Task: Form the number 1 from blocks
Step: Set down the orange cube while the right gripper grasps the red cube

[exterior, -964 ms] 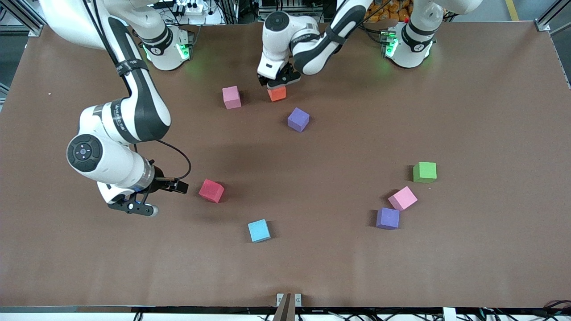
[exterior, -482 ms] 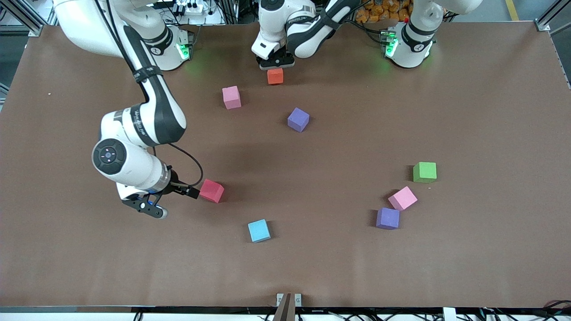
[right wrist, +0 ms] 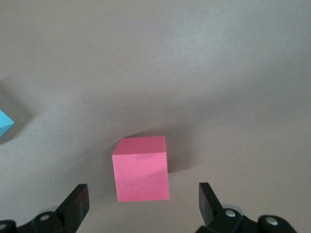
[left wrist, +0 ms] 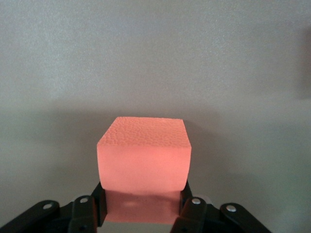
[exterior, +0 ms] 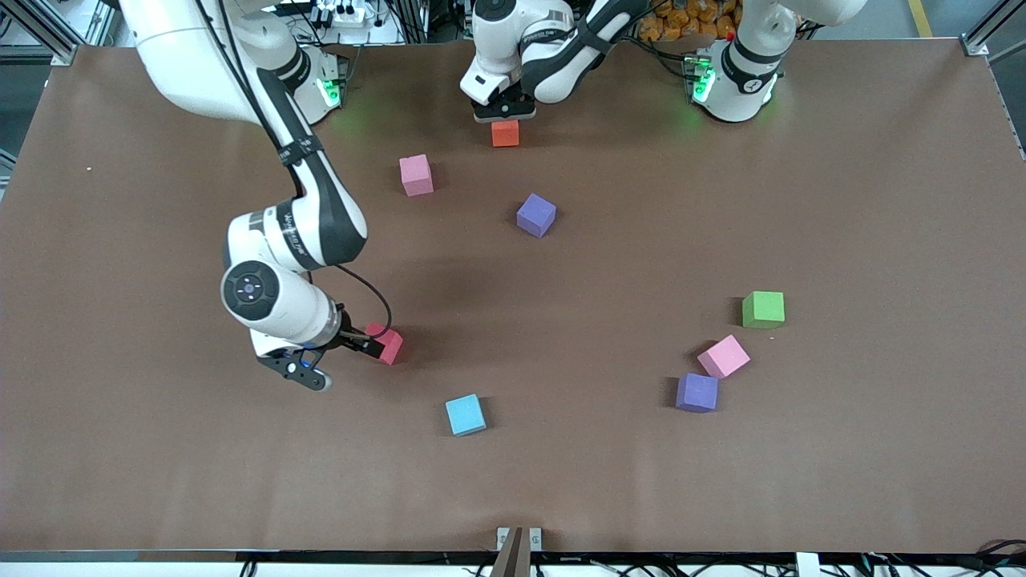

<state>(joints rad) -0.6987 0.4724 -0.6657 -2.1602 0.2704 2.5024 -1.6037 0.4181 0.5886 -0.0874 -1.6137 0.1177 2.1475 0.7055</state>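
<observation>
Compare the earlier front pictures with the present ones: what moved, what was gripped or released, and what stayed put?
The left gripper, shut on the orange block, carried it toward the robots' bases. The right gripper, open, swept across to the red block and now hangs above it. All other cubes stayed put.

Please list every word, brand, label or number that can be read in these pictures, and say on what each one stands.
On the right arm, near its wrist: a line of dark lettering, too small to read.
On the left arm, near its wrist: a similar line of lettering, also too small to read.
On the blocks, for example the orange block and the red block: no text, numbers or signs.
</observation>
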